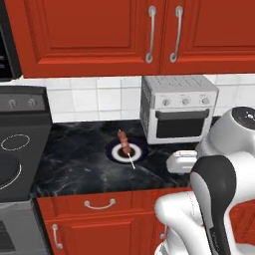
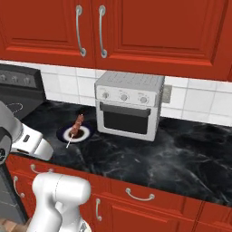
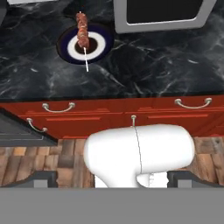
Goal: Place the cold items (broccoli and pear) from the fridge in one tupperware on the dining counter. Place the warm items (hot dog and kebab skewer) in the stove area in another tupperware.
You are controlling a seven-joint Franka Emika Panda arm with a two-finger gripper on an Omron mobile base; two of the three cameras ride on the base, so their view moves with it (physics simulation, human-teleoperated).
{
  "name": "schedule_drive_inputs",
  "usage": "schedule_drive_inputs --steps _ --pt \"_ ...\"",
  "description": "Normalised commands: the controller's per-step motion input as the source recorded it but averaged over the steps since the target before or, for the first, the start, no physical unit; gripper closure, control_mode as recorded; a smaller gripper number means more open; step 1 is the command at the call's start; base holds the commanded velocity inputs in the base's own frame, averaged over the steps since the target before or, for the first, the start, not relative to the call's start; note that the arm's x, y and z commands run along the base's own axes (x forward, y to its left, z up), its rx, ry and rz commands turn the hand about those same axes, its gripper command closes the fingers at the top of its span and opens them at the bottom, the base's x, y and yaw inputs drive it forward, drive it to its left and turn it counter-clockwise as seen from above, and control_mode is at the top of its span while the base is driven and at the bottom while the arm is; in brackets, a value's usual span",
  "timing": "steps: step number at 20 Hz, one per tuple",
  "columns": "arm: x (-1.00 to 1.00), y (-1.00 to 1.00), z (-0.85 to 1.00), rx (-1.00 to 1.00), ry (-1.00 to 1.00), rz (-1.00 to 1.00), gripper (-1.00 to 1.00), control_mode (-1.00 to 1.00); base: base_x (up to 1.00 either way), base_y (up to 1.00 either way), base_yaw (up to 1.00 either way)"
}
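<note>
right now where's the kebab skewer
The kebab skewer lies on a small dark-rimmed plate on the black counter, between the stove and the toaster oven.

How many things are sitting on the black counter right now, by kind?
Kebab skewer: 1
Plate under the skewer, dark rim and white ring around a dark centre: 1
Toaster oven, white: 1
Total: 3
</note>
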Motion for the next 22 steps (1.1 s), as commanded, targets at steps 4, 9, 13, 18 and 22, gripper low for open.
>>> schedule_drive_inputs --steps 4,9,13,18,22 --pt "0.0 0.0 0.0 0.0 0.0 0.0 -1.0 1.0 0.92 0.11 0.0" --pt "0.0 0.0 0.0 0.0 0.0 0.0 -1.0 1.0 0.84 0.32 0.0" --pt "0.62 0.44 -0.08 -0.01 0.2 0.0 -1.0 -1.0 0.18 0.15 0.0" --pt "0.92 0.47 -0.23 0.0 0.21 0.02 -1.0 -1.0 0.0 0.0 0.0" --pt "0.48 0.04 -0.4 0.0 0.02 0.16 -1.0 -1.0 0.0 0.0 0.0"
